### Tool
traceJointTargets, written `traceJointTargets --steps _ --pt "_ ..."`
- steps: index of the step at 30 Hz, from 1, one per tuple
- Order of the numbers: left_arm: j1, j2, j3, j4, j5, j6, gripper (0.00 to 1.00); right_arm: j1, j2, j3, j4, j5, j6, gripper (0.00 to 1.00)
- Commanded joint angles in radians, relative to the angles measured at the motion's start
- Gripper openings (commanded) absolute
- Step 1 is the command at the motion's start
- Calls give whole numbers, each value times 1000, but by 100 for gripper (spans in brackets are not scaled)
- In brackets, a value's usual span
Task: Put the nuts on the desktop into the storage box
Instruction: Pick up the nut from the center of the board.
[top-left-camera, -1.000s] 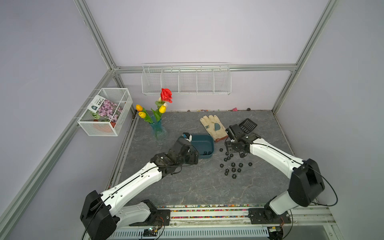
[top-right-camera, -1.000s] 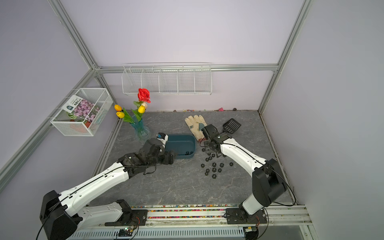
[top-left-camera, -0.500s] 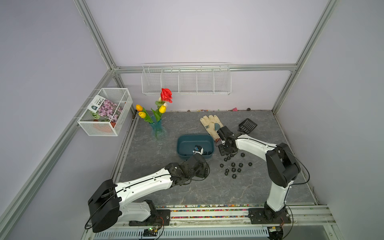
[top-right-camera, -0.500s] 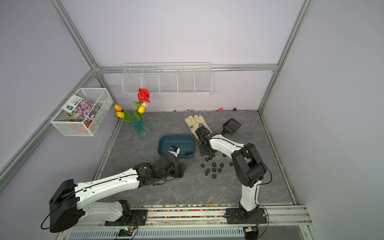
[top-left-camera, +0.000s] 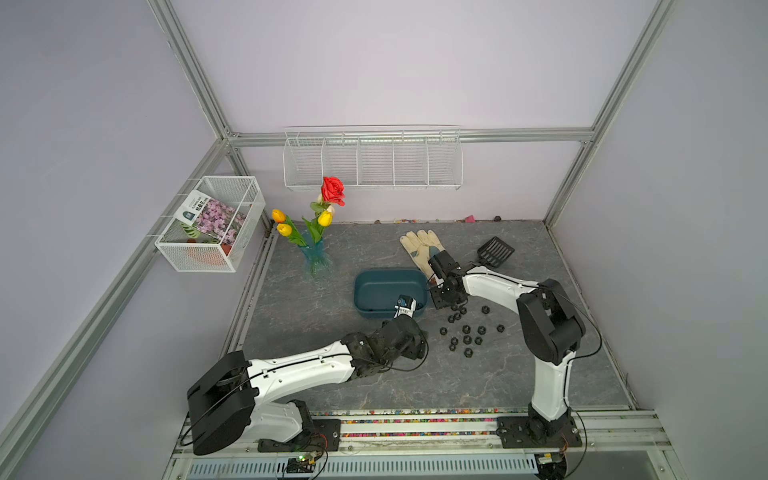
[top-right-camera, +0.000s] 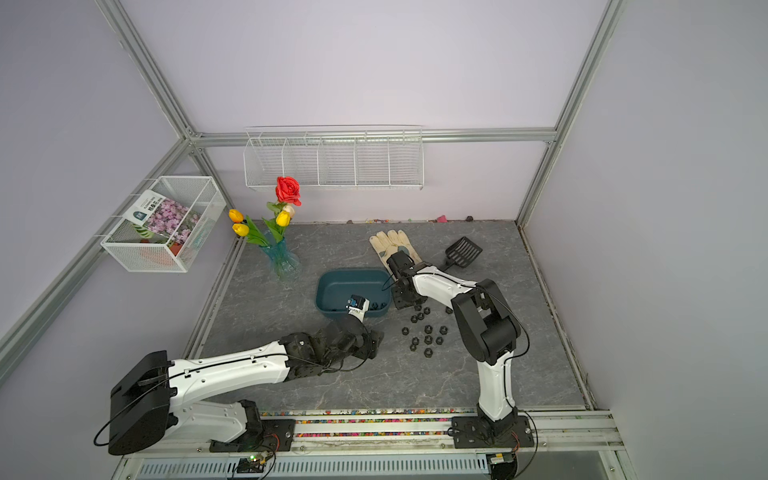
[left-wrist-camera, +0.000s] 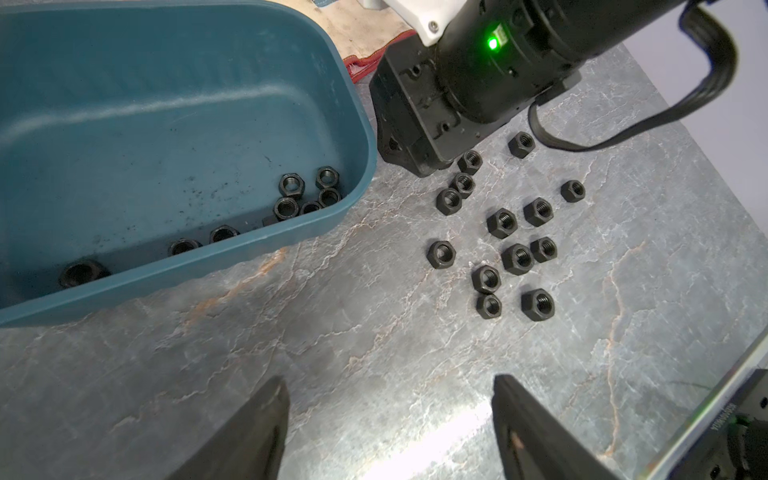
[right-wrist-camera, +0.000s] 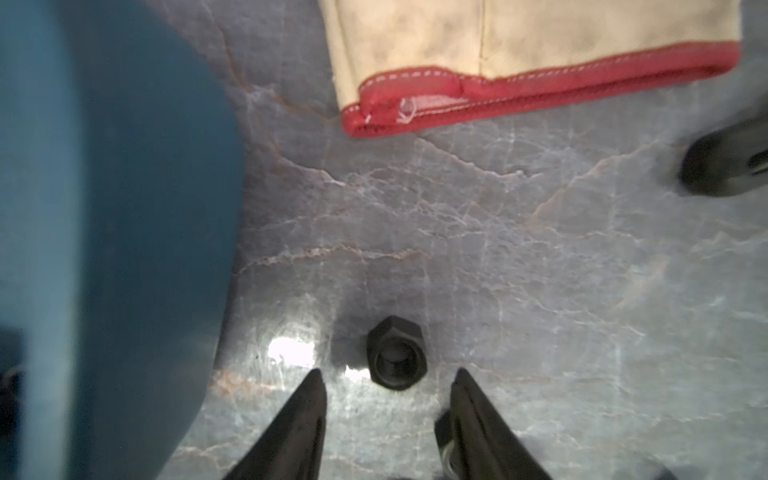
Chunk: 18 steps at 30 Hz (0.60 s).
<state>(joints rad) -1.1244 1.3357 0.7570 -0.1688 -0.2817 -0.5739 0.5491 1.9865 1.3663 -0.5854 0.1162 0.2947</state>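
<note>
Nuts (left-wrist-camera: 501, 222), black, hexagonal: a dozen or so lie loose and flat on the desktop (left-wrist-camera: 374, 353), scattered just beside one short end of the storage box (left-wrist-camera: 166, 124). A further handful lie inside that box, gathered along one long wall and in the corner nearest the loose group.

Right gripper (right-wrist-camera: 388, 371): pointed down at the desktop between the box and the scattered nuts. Its jaws are parted by a narrow gap and grip nothing. One nut (right-wrist-camera: 397, 359) lies flat just ahead of the fingertips; whether they touch it cannot be told. A second nut is partly hidden behind one finger.

Left gripper (left-wrist-camera: 388, 379): jaws spread wide with nothing between them, over bare desktop beside the box's long wall, with the loose nuts ahead of it.

Surroundings: cream glove (top-left-camera: 419, 245) with red cuff, flat on the desktop behind the right gripper; black slotted scoop (top-left-camera: 494, 251) near the glove; glass vase of flowers (top-left-camera: 316, 257) toward the back left corner; two white wire baskets (top-left-camera: 372, 162) on the walls.
</note>
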Motion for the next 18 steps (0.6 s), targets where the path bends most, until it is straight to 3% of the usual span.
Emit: traceJointTargets --steps 1,18 --pt "-8 27 -13 34 -7 16 79 -11 25 23 10 -16 -5 47" --pt "-16 158 108 -162 57 -37 79 -18 63 40 12 -18 -3 38"
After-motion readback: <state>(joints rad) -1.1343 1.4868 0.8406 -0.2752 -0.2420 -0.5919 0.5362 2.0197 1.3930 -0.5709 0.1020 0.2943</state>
